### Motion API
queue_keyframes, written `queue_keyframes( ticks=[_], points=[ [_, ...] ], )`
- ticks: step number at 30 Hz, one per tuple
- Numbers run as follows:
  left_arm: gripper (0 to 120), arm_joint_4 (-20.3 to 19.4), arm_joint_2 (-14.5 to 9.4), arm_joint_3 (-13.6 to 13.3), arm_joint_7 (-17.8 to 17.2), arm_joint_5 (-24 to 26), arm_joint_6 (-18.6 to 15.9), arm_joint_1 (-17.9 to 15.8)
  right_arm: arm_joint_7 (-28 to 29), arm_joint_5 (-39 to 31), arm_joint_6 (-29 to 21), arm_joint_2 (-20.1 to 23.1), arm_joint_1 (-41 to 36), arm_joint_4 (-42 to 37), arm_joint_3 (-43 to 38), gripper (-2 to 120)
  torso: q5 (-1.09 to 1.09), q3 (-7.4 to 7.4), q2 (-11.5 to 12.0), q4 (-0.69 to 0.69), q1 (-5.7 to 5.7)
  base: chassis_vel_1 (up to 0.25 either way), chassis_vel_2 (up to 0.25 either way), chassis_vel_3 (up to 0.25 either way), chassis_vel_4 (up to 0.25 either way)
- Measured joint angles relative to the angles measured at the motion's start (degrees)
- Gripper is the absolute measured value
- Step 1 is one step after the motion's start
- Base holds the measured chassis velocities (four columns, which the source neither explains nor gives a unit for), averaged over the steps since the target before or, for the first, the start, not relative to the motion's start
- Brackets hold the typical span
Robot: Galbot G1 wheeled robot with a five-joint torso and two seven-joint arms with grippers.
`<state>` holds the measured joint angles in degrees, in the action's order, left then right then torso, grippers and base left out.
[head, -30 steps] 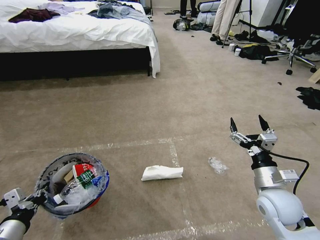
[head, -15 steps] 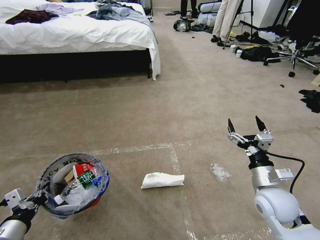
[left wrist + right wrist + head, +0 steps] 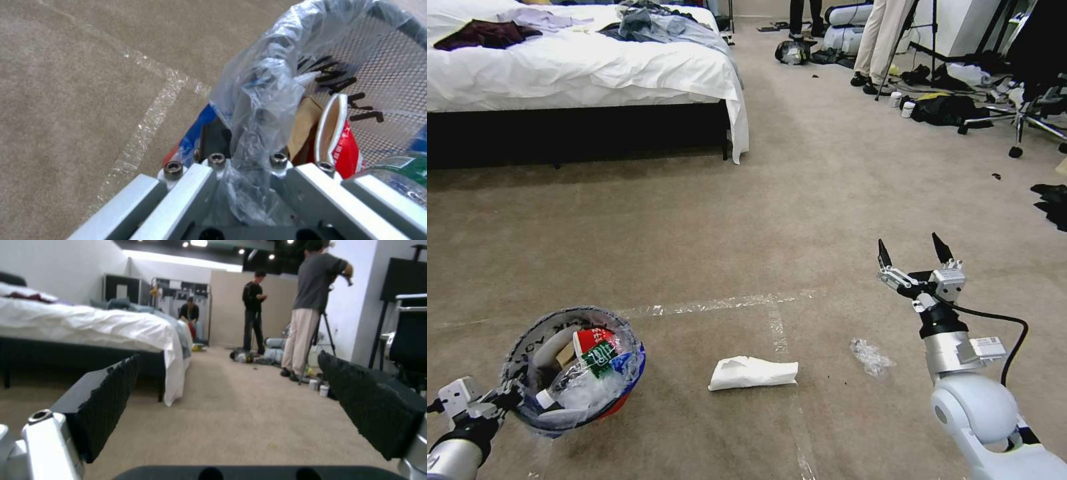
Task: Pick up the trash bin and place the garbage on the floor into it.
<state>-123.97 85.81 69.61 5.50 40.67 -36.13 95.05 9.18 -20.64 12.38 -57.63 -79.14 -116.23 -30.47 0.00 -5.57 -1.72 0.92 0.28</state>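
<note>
The trash bin (image 3: 564, 407), a mesh basket with a clear bag lining, hangs just above the floor (image 3: 707, 220) at lower left, holding a red cup, a bottle and wrappers. My left gripper (image 3: 508, 395) is shut on its near rim. In the left wrist view the left gripper (image 3: 247, 146) pinches the bin's rim and bunched bag (image 3: 267, 86). Garbage lies on the carpet: a flat white folded piece (image 3: 752, 373) and a clear wrap (image 3: 871, 357). My right gripper (image 3: 910, 250) is held open above the carpet, just beyond the clear wrap; its black pads (image 3: 111, 396) stand wide apart.
A bed (image 3: 580, 73) with clothes on it stands at the back left. People, a tripod, bags and an office chair (image 3: 1027, 113) crowd the back right. Dark clothes (image 3: 1050, 200) lie at the right edge. Clear tape lines (image 3: 720, 305) cross the carpet.
The whole head view has shifted, so the camera has moved: bed, tape lines and litter sit a little lower. Both arms keep their poses, the bin still held.
</note>
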Motion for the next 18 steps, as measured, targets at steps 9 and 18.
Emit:
queue_keyframes(
  ticks=[9, 18],
  points=[
    [1, 0.1, 0.1, 0.2, 0.1, 0.0, 0.2, 0.3, 5.5, -4.8, -19.7, 5.1, 4.2, -2.5, 8.3, 100, 0.00, 0.00, 0.0, 0.00, 0.00, 0.000, 0.000, 0.000, 0.000],
    [1, 0.1, 0.7, 0.2, 0.2, -0.2, 0.4, 0.4, 8.0, -19.4, -50.3, 9.3, 19.0, 2.6, 22.7, 100, 0.00, 0.00, 0.0, 0.00, 0.00, 0.000, 0.000, 0.000, 0.000]
  ],
)
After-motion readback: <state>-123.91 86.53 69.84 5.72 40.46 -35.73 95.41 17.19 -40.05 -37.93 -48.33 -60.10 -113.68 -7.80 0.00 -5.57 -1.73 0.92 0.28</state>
